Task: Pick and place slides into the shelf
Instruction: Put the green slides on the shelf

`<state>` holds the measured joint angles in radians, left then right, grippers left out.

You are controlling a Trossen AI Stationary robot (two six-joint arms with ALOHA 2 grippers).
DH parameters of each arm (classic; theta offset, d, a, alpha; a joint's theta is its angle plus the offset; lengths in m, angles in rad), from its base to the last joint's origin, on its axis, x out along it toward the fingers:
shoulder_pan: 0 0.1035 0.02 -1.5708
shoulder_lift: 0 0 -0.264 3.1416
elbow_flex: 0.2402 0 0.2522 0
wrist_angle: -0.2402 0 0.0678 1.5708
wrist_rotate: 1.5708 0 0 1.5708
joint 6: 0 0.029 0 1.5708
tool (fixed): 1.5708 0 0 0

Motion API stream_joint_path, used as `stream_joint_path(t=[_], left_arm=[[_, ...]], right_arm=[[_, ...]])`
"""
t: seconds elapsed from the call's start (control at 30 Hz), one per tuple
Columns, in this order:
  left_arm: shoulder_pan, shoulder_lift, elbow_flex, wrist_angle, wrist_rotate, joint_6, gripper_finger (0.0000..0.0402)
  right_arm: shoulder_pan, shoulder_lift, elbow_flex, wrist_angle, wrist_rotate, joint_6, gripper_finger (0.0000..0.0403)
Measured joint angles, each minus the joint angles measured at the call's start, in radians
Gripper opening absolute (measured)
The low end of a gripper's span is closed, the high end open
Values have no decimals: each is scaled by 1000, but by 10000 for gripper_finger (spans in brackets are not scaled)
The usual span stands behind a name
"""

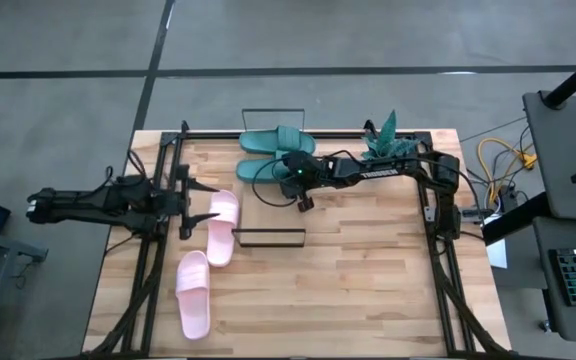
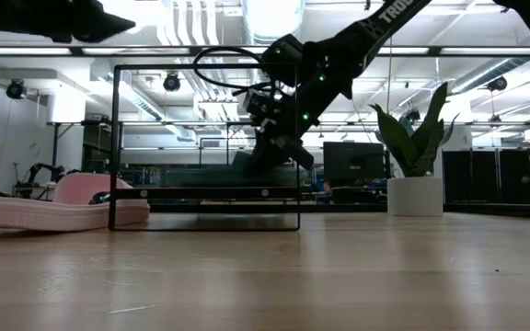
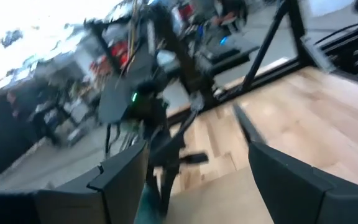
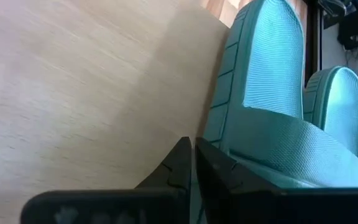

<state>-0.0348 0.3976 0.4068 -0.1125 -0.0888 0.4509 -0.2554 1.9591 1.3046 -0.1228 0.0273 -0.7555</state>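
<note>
I have the right gripper over the shelf, its fingers pressed together with nothing between them, right beside the nearer teal slide. Both teal slides lie side by side at the far end of the shelf, one pink slide lies against the shelf's left edge, and the other pink slide sits on the table nearer the front. My left gripper hovers by the left edge with its fingers spread wide, empty.

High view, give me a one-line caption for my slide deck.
Two green slides on the shelf, right claw above it, two pink slides waiting beside the left claw.
</note>
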Motion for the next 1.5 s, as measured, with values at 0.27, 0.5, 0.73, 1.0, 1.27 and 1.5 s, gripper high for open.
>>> stream_joint_path(t=[0.27, 0.5, 0.73, 1.0, 1.27, 1.5], left_arm=[[2, 66, -2, -15, -209, -36, 263], [4, 222, 2, -1, -227, -158, 263], [31, 350, 16, -5, -229, -117, 247], [167, 402, 40, -6, -218, -30, 133], [343, 416, 41, -6, 40, -18, 7], [449, 515, 40, 0, 142, -18, 1]], right_arm=[[16, 0, 56, -97, 0, 84, 107], [28, -1, 171, -247, -2, 174, 180], [27, -6, 306, -505, -7, 178, 194], [13, -106, 385, -605, -7, 172, 177], [8, -221, 368, -596, -8, 185, 163], [6, -241, 356, -600, -8, 201, 153]])
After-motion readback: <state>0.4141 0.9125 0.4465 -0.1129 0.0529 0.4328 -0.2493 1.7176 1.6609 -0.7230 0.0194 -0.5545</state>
